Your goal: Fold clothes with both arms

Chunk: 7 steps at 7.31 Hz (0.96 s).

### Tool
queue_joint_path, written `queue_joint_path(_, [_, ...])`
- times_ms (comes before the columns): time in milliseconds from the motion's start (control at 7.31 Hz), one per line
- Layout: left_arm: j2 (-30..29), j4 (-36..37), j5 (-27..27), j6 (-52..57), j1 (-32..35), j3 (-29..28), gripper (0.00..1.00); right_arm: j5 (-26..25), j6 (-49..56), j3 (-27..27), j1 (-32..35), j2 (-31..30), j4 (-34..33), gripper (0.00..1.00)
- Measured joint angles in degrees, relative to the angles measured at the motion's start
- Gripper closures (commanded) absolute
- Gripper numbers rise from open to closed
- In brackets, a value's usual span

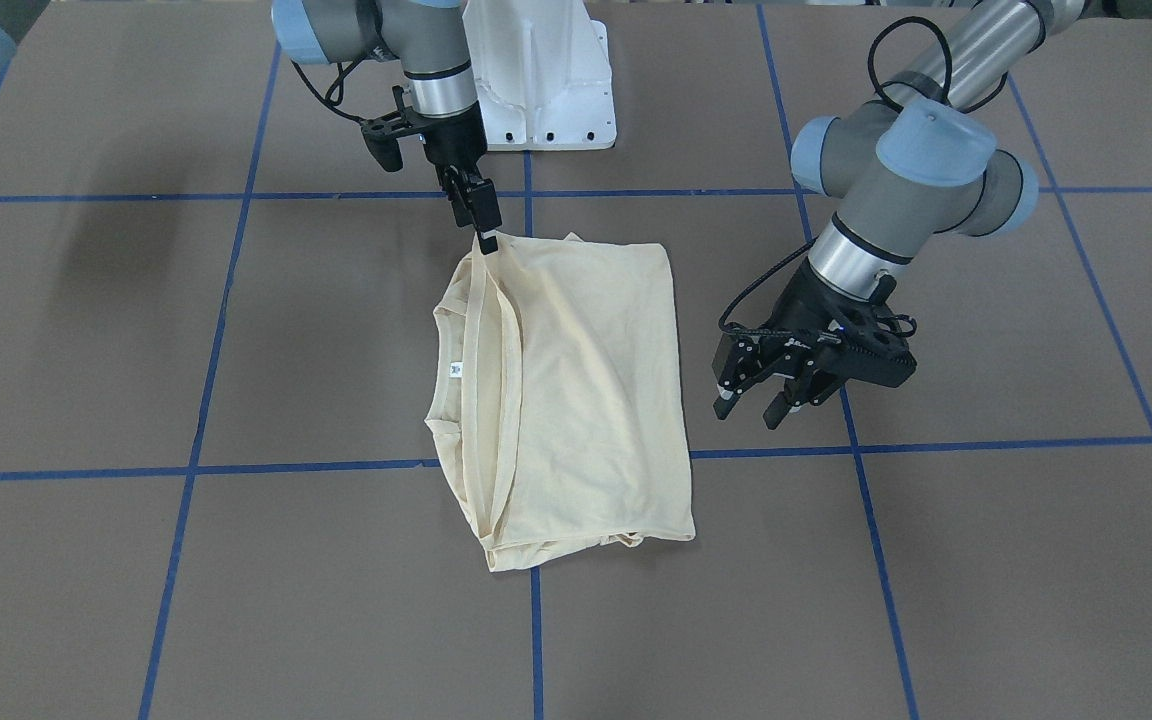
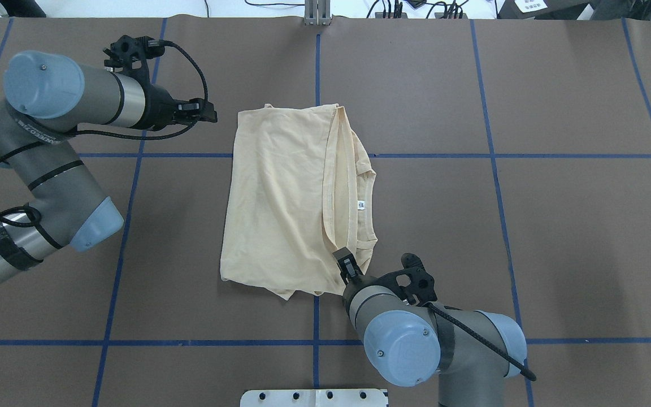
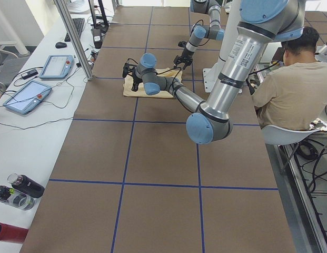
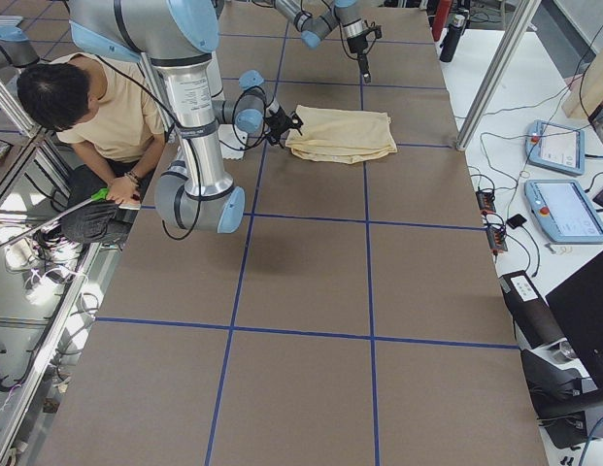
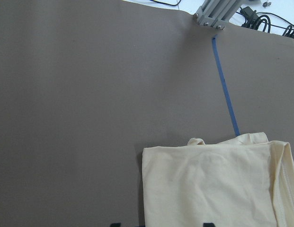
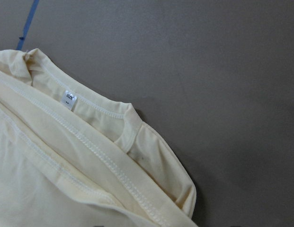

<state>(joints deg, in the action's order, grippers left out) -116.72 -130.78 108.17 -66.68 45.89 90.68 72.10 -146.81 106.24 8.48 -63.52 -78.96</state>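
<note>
Folded T-shirt point(image 1: 586, 380), one hem corner below open right jaws; left jaws apart, near opposite edge

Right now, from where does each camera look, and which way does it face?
Front-facing: across the table, facing the robot; left arm, right arm, white base, T-shirt.
Overhead: behind the robot, looking down; both arms.
Exterior left: table's left end; left arm nearest, seated person.
Exterior right: opposite end; right arm nearest.
Left wrist: over the T-shirt's corner; fingers barely show.
Right wrist: close on collar; no fingers.
Shared: front-facing and overhead show the neck tag.
</note>
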Motion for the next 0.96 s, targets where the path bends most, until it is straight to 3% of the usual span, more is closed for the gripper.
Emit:
queue_joint_path(684, [0.00,0.00,0.02,-0.11,-0.01,-0.06,0.35,0.05,0.66,-2.16,-0.05,0.77,0.36,0.21])
queue_joint_path(958, [0.00,0.00,0.04,-0.13,-0.01,-0.02,0.35,0.05,0.67,-2.24,-0.05,0.90,0.31,0.34])
